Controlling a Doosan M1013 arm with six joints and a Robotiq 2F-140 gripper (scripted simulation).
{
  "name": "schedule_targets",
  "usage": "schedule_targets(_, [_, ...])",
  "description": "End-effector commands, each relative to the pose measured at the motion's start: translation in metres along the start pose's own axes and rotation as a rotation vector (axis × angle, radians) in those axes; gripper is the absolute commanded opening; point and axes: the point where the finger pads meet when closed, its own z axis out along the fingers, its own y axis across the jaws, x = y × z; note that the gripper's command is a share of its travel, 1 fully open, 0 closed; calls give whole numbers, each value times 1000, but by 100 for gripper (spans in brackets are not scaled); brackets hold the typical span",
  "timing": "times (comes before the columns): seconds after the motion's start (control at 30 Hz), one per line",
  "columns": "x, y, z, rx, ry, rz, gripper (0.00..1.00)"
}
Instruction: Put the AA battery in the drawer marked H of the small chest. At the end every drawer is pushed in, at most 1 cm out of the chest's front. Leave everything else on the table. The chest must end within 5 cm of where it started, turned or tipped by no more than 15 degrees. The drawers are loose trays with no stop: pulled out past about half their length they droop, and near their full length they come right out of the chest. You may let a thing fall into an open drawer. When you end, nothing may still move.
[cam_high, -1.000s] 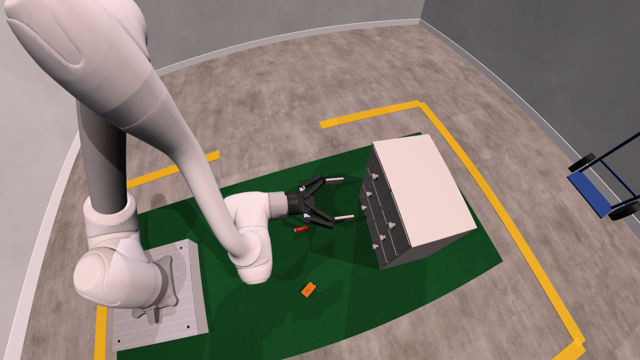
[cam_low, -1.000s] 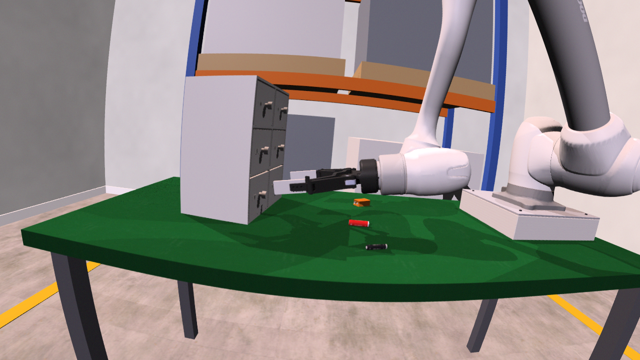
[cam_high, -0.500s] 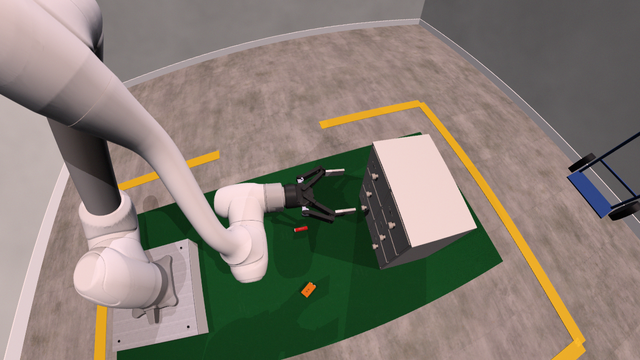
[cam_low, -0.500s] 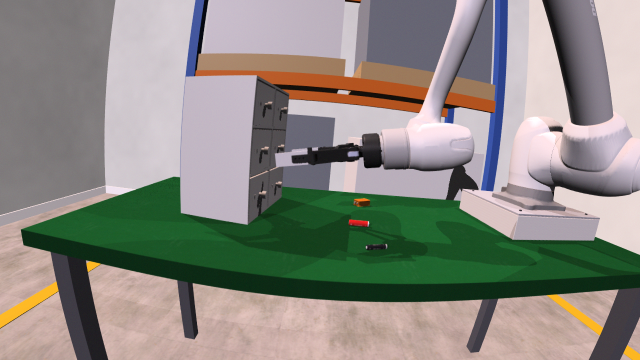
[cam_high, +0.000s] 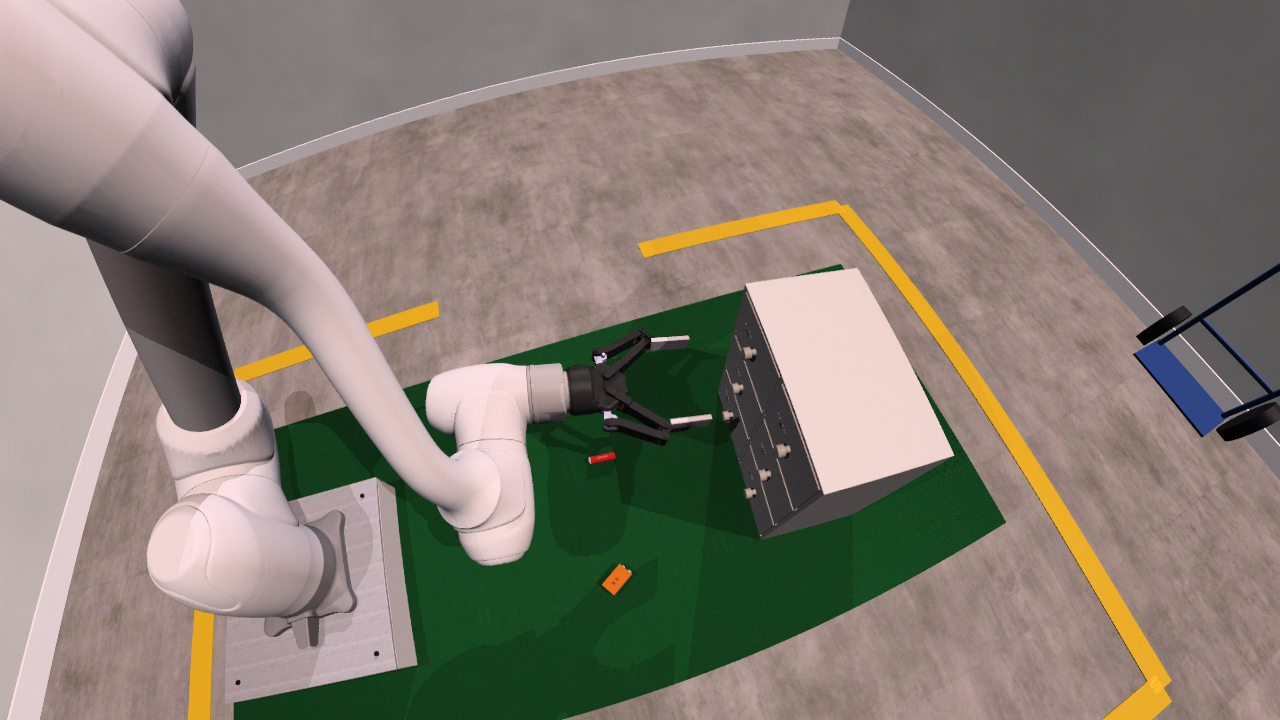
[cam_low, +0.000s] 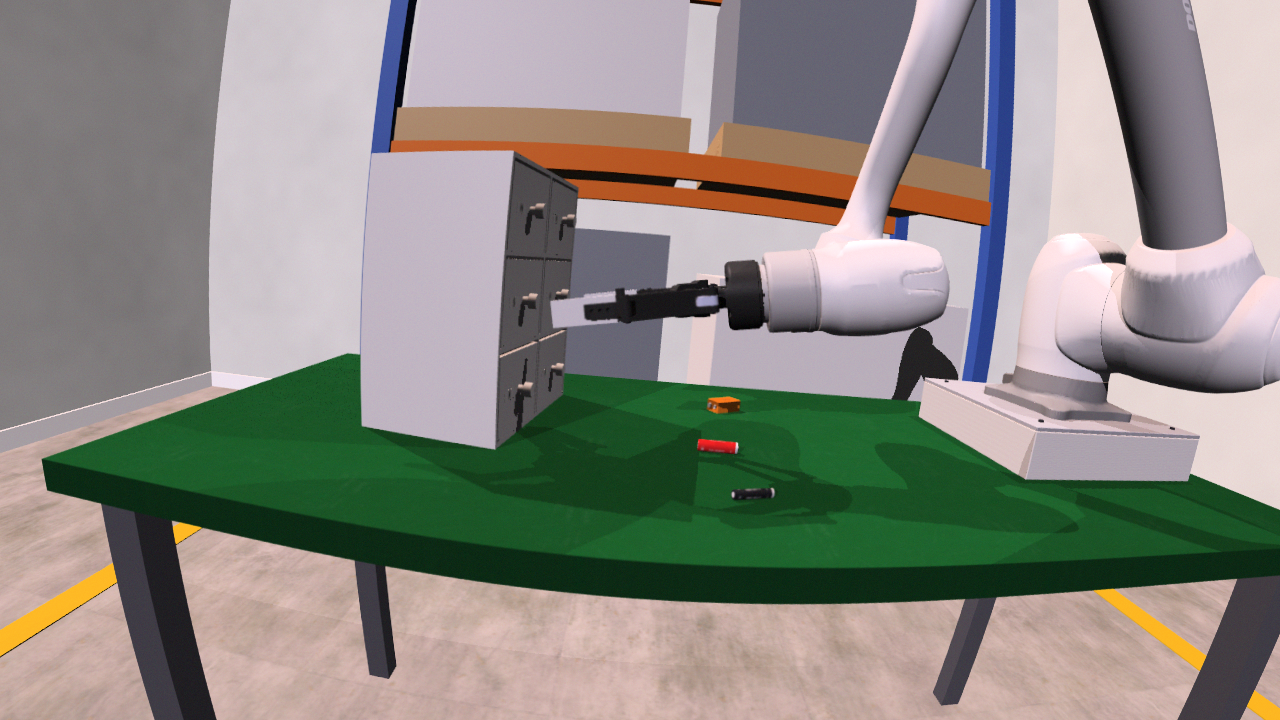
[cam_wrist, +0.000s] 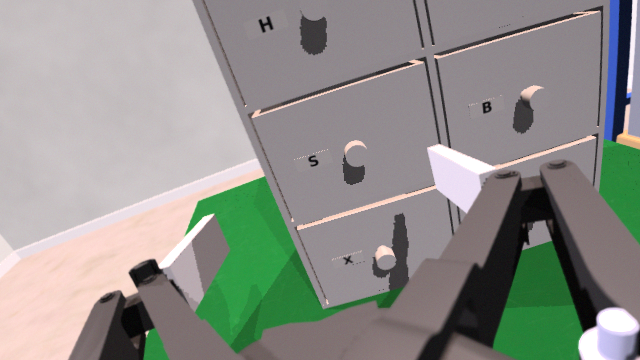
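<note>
The small grey chest (cam_high: 827, 394) stands on the green table, with its dark front of six drawers facing my gripper. In the wrist view drawer H (cam_wrist: 300, 35) is at the top left, above S (cam_wrist: 345, 160) and X (cam_wrist: 370, 260), with B (cam_wrist: 510, 107) to the right. All drawers look pushed in. My gripper (cam_high: 696, 378) (cam_low: 572, 308) is open and empty, level, close in front of the middle row. A red cylinder (cam_low: 717, 445) and a thinner black cylinder with a pale tip (cam_low: 751, 493) lie on the table behind the gripper. I cannot tell which is the AA battery.
A small orange block (cam_low: 723, 404) lies on the table, apart from the cylinders and near my elbow (cam_high: 487, 501). The robot's grey base plate (cam_high: 313, 591) sits at the table's corner. Shelving stands behind the table, and a blue hand truck (cam_high: 1199, 376) is on the floor.
</note>
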Motion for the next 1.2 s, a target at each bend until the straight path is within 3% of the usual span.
schedule_targets(0.0, [0, 0, 0, 0, -6, 0, 100])
schedule_targets(0.53, [6, 0, -9, 0, -104, 0, 100])
schedule_targets(0.9, [16, 0, -24, -1, -281, 0, 100])
schedule_targets(0.97, [16, 0, -24, -1, -281, 0, 100])
schedule_targets(1.17, [24, 1, -35, -2, -411, -1, 100])
